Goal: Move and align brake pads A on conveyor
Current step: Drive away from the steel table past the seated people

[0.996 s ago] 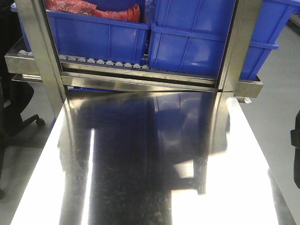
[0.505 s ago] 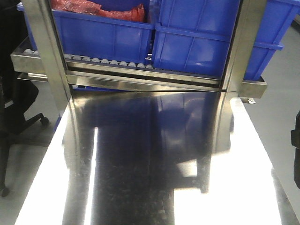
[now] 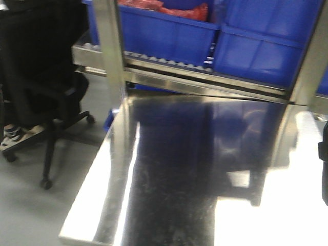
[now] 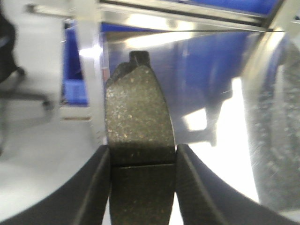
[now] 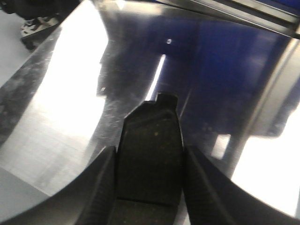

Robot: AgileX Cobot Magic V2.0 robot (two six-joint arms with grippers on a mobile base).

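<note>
Left fingers (image 4: 96, 187) pinching brake pad (image 4: 137, 112) by long edges, speckled grey face up, tab end pointing ahead past fingertips. Right fingers (image 5: 101, 183) likewise clamped on second brake pad (image 5: 151, 136), darker and blurred. Both pads seem held above shiny bench (image 3: 174, 169); contact hard to judge. Ahead of fingers, past bench's far edge: roller rack (image 3: 169, 64) carrying blue bins (image 3: 169, 33). Off to left: black office chair (image 3: 46, 102).
</note>
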